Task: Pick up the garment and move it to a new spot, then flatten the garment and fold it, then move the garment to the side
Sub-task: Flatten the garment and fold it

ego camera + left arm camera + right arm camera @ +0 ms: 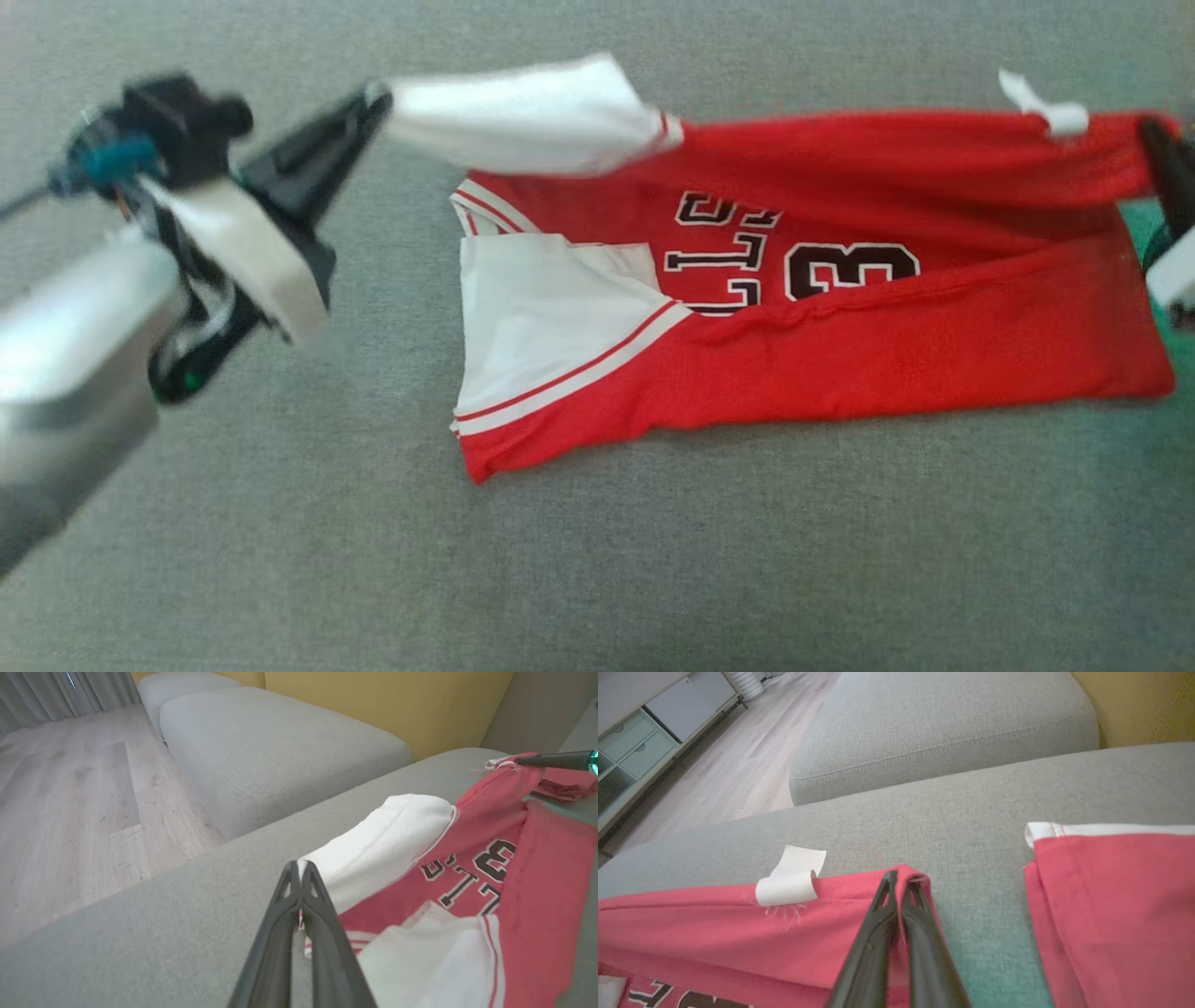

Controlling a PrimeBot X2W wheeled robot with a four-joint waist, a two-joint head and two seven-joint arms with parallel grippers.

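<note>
While one red-and-white jersey (934, 345) lies partly folded on the grey sofa seat (280, 560), two grippers hold its far edge raised. The left gripper (371, 101) is clamped tight on the white shoulder end, and the right gripper (1156, 140) is clamped tight on the red hem corner. One white label (1046, 107) sits beside that corner.

Head camera looks straight down; both wrist cameras sit low, close, sharing the garment (934, 355).

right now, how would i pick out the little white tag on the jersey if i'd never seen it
Find the red jersey spread on the grey sofa cushion. Along its lifted far edge, near where the right gripper pinches the cloth, a small white tag sticks out. Unlike the big white sleeve panels at the other end, it is a tiny curled strip.
</note>
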